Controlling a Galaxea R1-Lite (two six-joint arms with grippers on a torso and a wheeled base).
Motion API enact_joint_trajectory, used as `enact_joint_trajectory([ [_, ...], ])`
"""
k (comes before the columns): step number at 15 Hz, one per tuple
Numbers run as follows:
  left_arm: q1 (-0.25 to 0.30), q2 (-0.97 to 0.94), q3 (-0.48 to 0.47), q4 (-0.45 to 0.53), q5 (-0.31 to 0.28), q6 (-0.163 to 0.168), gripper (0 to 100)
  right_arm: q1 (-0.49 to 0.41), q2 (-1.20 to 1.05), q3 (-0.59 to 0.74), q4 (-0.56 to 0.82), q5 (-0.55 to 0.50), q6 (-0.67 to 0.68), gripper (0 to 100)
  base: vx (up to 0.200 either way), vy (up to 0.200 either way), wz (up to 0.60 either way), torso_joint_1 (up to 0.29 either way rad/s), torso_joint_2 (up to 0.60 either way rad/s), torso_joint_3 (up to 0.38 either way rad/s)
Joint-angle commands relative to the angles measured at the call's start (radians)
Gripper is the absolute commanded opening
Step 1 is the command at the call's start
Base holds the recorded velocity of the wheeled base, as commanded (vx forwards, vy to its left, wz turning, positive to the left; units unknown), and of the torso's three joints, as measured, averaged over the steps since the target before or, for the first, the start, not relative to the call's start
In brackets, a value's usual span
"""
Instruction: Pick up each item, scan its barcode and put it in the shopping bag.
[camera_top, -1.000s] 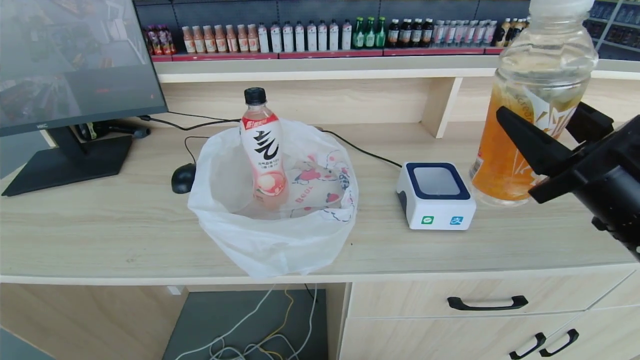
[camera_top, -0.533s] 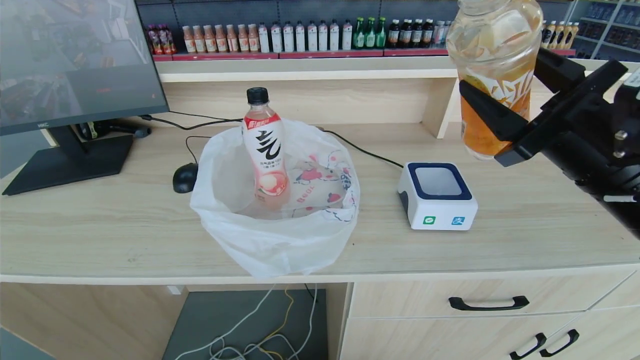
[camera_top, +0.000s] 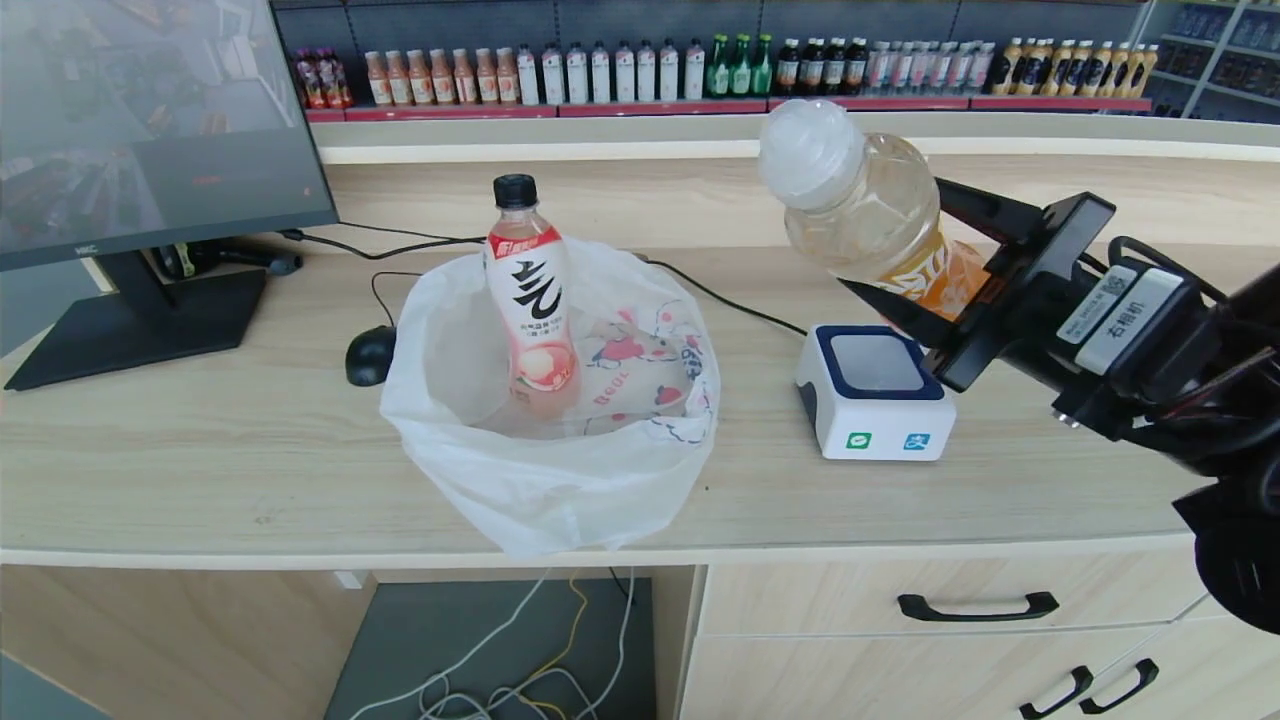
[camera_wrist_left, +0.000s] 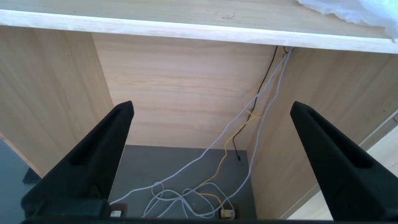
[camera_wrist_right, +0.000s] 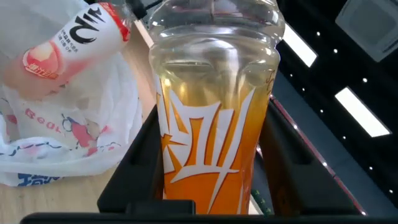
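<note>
While in gripper (camera_top: 892, 238), bottle (camera_top: 865, 205) near scanner (camera_top: 872, 395).

Right gripper (camera_top: 895, 240) swung the orange bottle (camera_top: 850, 195) (now tilted) above the scanner (camera_top: 872, 400).

The orange drink bottle (camera_top: 862, 215) tilts in the air over the scanner (camera_top: 873, 385). A pink bottle (camera_top: 526, 295) stands upright in the white shopping bag (camera_top: 545, 490)
</note>
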Motion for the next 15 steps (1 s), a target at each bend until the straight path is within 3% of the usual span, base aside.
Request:
enact_joint_trajectory([
  [1, 0.0, 0.0, 0.0, 0.0, 0.0, 0.0, 100, -0.043, 0.032, 0.008, -0.011, 0.024, -0.008, 0, 0.0, 0.0, 0.0, 0.0, 0.0, 0.0],
  [6, 0.0, 0.0, 0.0, 0.0, 0.0, -0.001, 100, -0.084, 0.053, 0.011, -0.035, 0.09, -0.028, 0, 0.0, 0.0, 0.0, 0.0, 0.0, 0.0],
  [15, 0.0, 0.0, 0.0, 0.0, 0.0, -0.001, 100, -0.076, 0.089, 0.114, -0.114, 0.091, -0.071, 0, 0.0, 0.0, 0.0, 0.0, 0.0, 0.0],
])
